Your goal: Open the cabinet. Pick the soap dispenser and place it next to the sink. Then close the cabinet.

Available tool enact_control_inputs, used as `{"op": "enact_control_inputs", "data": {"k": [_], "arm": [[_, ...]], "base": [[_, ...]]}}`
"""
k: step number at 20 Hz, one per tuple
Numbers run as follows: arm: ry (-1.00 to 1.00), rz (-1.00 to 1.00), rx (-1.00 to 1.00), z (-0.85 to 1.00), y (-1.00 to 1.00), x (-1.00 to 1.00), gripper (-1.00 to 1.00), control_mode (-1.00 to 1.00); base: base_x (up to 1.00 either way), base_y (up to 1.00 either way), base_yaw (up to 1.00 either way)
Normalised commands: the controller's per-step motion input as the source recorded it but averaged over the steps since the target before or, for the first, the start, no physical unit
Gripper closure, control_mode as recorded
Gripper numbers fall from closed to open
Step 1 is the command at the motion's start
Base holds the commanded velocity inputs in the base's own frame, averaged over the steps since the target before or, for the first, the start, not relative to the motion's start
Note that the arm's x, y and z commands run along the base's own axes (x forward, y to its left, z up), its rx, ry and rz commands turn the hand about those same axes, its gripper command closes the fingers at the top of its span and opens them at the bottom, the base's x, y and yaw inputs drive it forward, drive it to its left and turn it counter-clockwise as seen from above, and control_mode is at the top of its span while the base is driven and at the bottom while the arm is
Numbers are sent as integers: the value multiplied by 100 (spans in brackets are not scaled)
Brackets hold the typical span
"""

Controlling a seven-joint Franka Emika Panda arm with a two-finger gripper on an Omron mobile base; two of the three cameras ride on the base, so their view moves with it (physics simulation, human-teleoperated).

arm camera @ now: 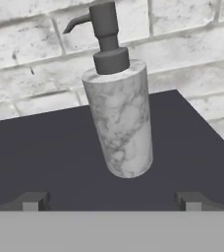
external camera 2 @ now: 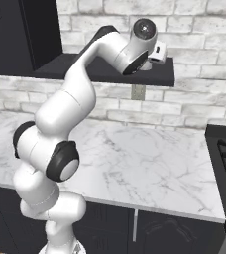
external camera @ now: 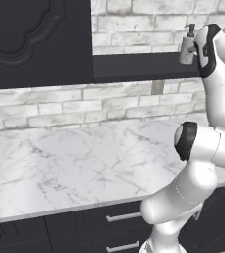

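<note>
Jaws (arm camera: 111, 202) spread wide, empty, at the shelf (arm camera: 45, 152) edge; soap dispenser (arm camera: 119, 118) upright just ahead, centered between them, not touched; cabinet (external camera: 35, 42) door open.

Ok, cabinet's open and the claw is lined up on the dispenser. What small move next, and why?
Probably ease the claw straight forward. In the hand view the soap dispenser stands upright on the shelf board, roughly centred between the two open fingertips but beyond them, so nothing is gripped yet. Once the fingers flank the stone body below the pump head, closing should hold it.
</note>
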Motion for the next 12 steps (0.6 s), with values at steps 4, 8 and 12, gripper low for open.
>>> {"op": "enact_control_inputs", "data": {"k": [4, 8, 12], "arm": [[-3, 0, 5, 0, -10, 28, -100, -100], [0, 0, 3, 0, -19, 23, -100, -100], [0, 0, 1, 0, -11, 8, -100, -100]], "base": [[0, 0, 0], [0, 0, 0], [0, 0, 0]]}}
